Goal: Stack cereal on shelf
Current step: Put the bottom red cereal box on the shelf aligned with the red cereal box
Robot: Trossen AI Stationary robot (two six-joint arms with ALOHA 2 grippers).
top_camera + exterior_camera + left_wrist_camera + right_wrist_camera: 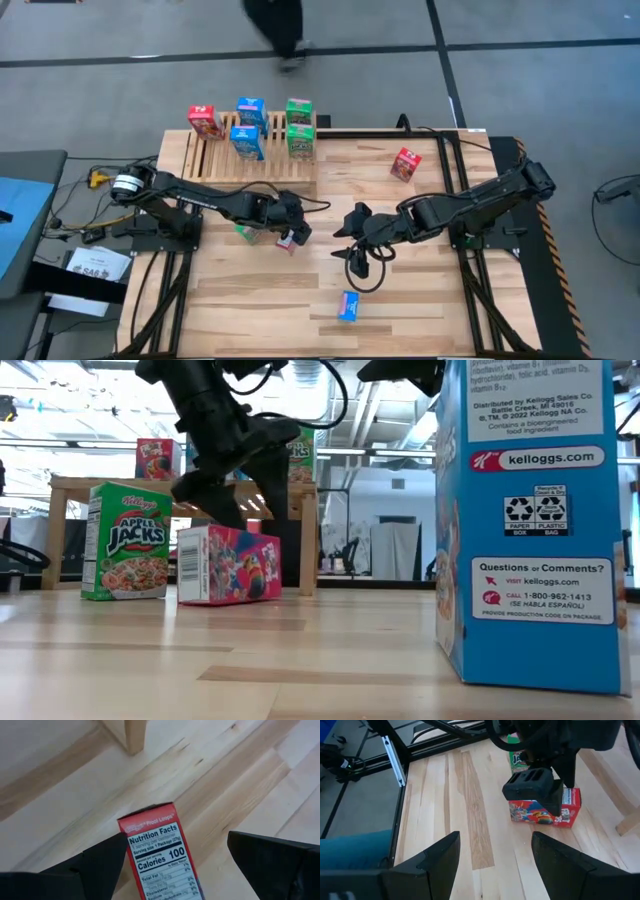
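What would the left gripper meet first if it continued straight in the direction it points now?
Most likely the red cereal box lying on the table: the open left gripper straddles it, pointing down at it. How near it is stays unclear.

Bright, even light; soft shadows; sharp.

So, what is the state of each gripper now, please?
Left gripper: open, straddling the red cereal box, not gripping.
Right gripper: open, empty.
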